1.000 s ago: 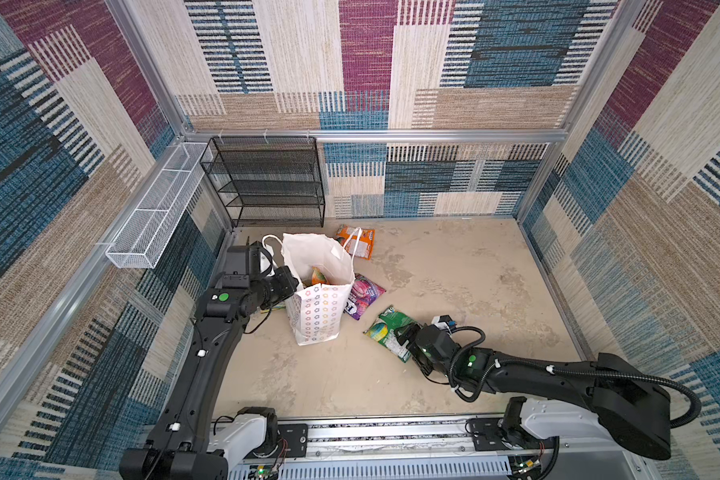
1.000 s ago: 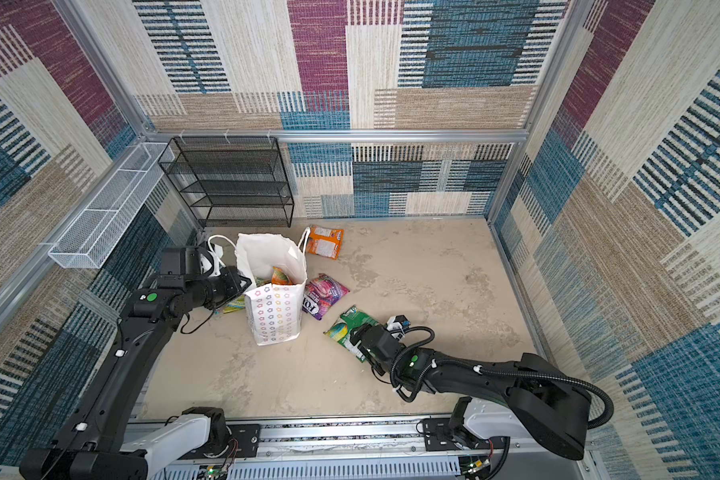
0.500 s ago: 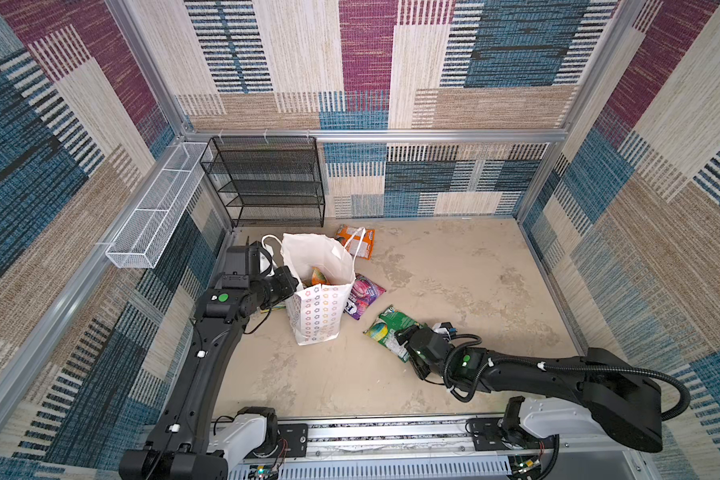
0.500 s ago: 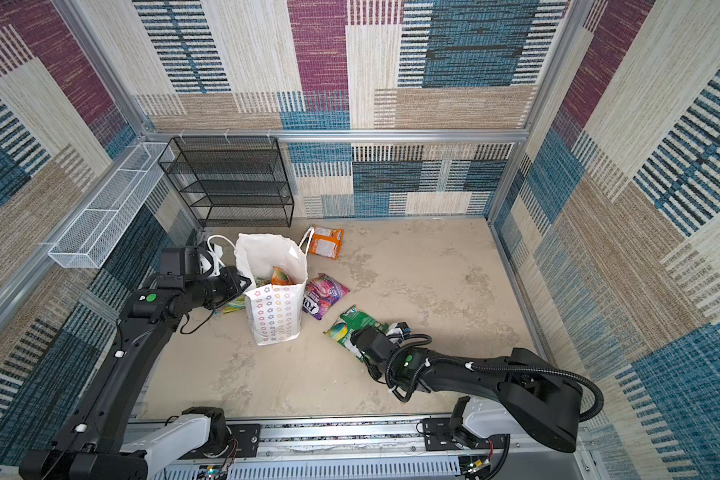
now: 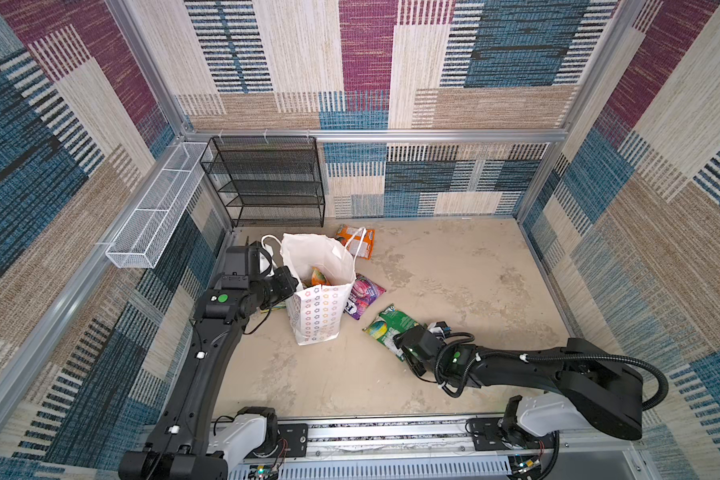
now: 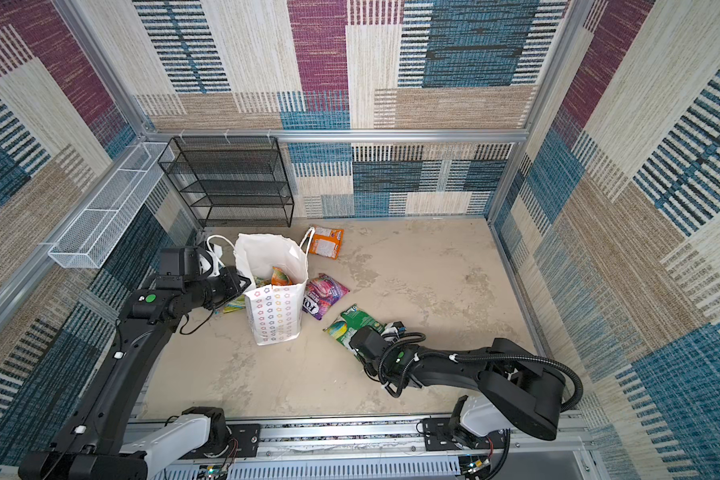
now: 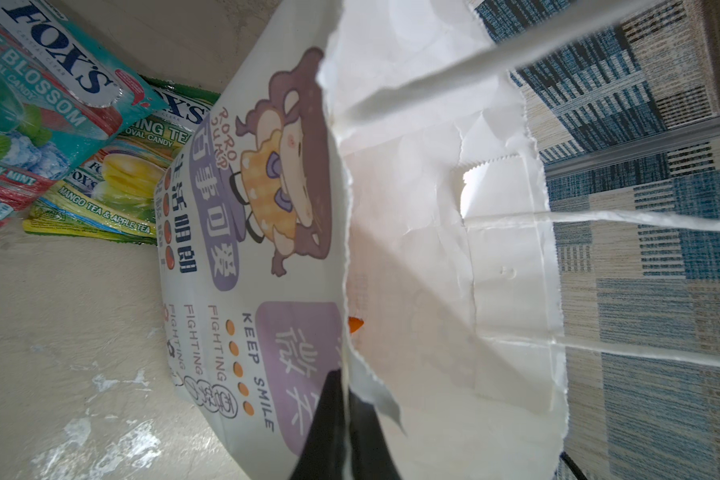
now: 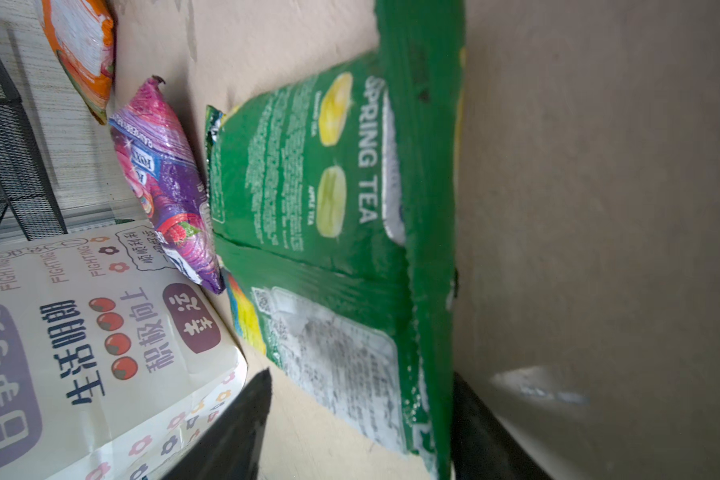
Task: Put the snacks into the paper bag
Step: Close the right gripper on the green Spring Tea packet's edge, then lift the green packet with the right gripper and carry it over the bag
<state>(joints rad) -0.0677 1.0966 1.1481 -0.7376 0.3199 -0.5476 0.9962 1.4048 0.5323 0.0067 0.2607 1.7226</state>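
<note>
Your bench carries everything. The paper bag stands upright just ahead of your left end effector, which is clenched on the bag's rim, probably to hold the mouth open and stop it tipping. A red-orange packet shows inside.

The green packet lies on the bench with its near end between the jaws of your right end effector. They stand apart, straddling it, not yet clamped.

Further ahead of that end effector, the purple packet sits just beside the bag, with the orange packet beyond. A teal packet overlaps a yellow-green packet ahead of your left end effector, against the bag's printed face.
</note>
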